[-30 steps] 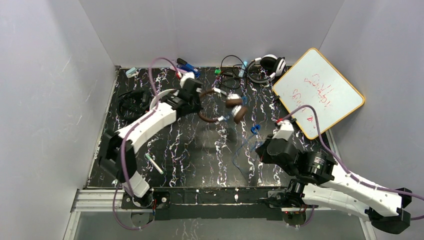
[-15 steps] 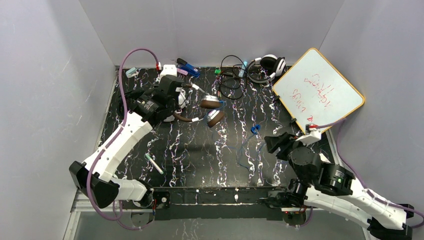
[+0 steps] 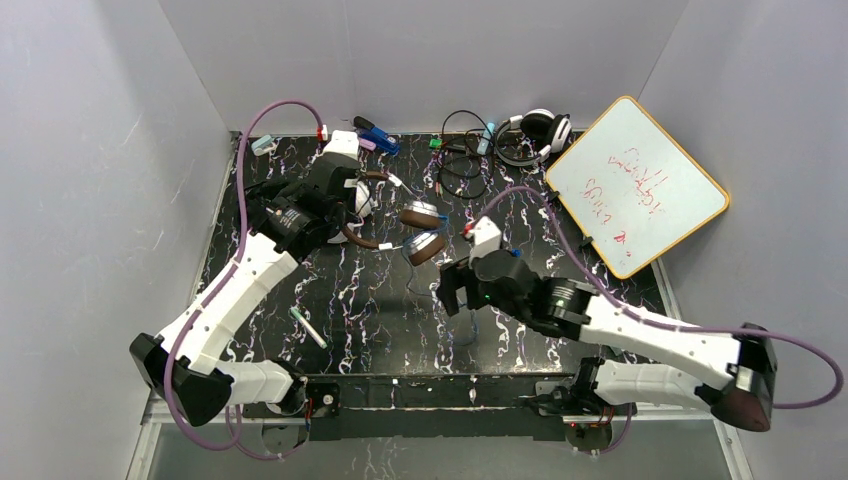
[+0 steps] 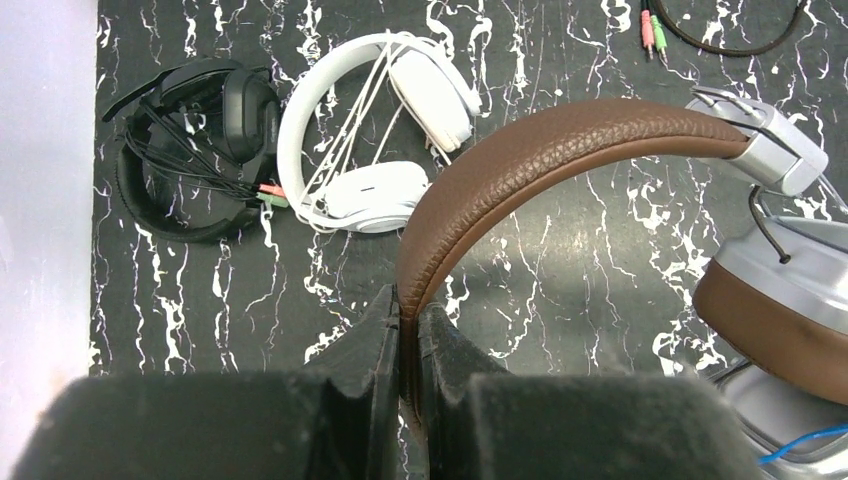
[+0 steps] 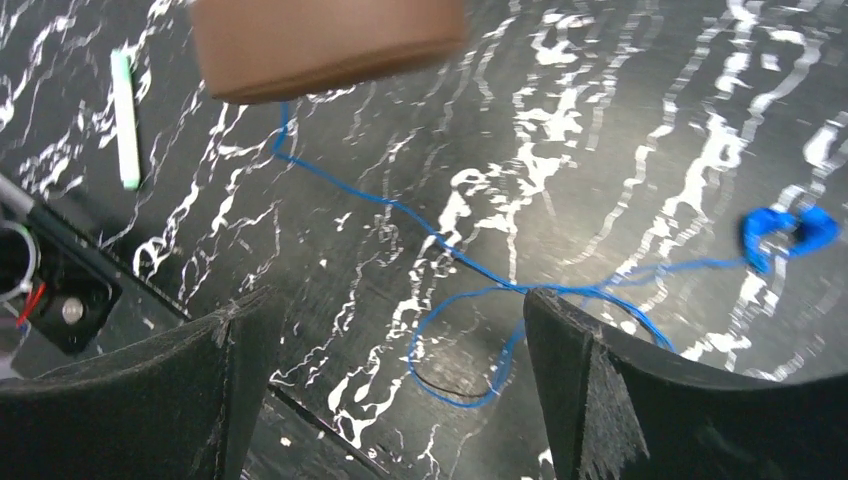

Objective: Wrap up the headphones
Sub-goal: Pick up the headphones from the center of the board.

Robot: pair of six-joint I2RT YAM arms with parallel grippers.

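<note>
Grey walls [image 3: 430, 60] on three sides; black bench [image 3: 400, 320] with white marbling, arm bases mounted at its near edge.

Near left: a pale green pen [image 3: 308, 327] is seen lying flat on the bench, apart from everything else.

Near centre: the right pincer [image 5: 390, 320] is held above the bench with its fingers spread wide. Nothing is gripped between them. Below it, a thin blue cord [image 5: 450, 260] is laid in loose curves on the bench, with one small loop seen in the gap between the fingers. The cord is traced to a bunched blue end [image 5: 785, 235] off to one side.

Middle: the brown headphones [image 3: 420, 232] are held clear of the bench, the two ear cups hanging side by side just beyond the right pincer. One brown cup fills the top of the right wrist view, and the blue cord is seen dropping from beneath it to the bench. The left pincer [image 4: 408, 330] is clamped tight on the brown padded headband, near the middle of the arc.

Left, past the headband: the white headphones [image 4: 370, 130] lie flat with their cord wound across the band and cups. The black headphones [image 4: 200, 140] lie just beside them, nearer the left wall, cord likewise wound around.

Far edge: a black-and-white headset [image 3: 535, 135] is noted with loose black cable [image 3: 462, 150] looped beside it. A whiteboard [image 3: 637, 182] with faint red writing is leaned at the far right corner.
</note>
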